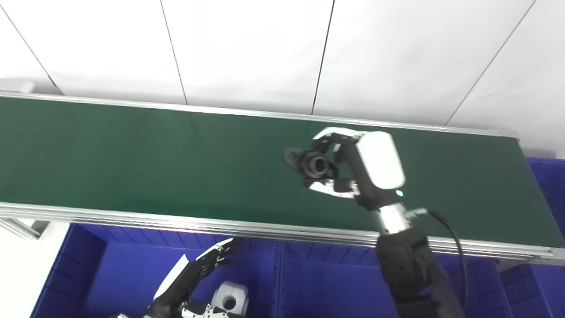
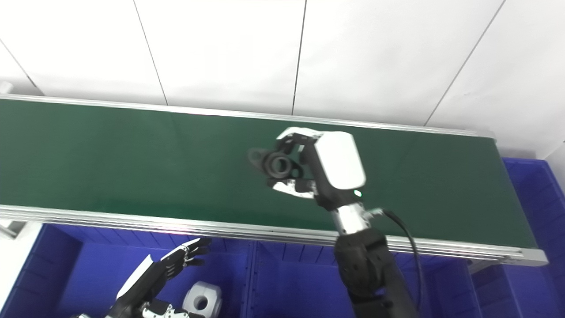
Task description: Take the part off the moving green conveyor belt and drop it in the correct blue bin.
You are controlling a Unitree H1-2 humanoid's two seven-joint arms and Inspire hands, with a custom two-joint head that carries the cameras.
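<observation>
Where your view begins, at the bottom edge, your left hand [image 1: 194, 274] hangs over the blue bin [image 1: 110, 265] at lower left, fingers [image 1: 223, 251] stretched out and apart, holding nothing. Just beside it, inside the same bin, lies a white part [image 1: 229, 298] with a round hole in its top. A second bin [image 1: 326, 278] adjoins to the right, divided from the first by a blue wall, and a third bin [image 1: 549, 185] shows at the far right, past the end of the belt.

Beyond the bins you see the aluminium rail [image 1: 220, 225] that edges the near side of the belt [image 1: 132, 154]. Your right arm [image 1: 410, 269], sleeved in black, rises from the bottom edge and crosses this rail; a black cable [image 1: 454, 238] loops from its wrist.

Over the middle of the belt, your right hand [image 1: 353, 168] is closed on the black part [image 1: 311, 163], a ring-shaped piece with a lug at its left. The fingers curl over the part from the far side and the thumb [image 1: 329, 187] presses from the near side. You cannot tell whether the part touches the belt or is held just clear of it. A small green light [image 1: 399, 193] glows near the wrist.

Farthest back, a second rail [image 1: 220, 109] bounds the belt, and a white panelled wall [image 1: 265, 48] stands behind it.
</observation>
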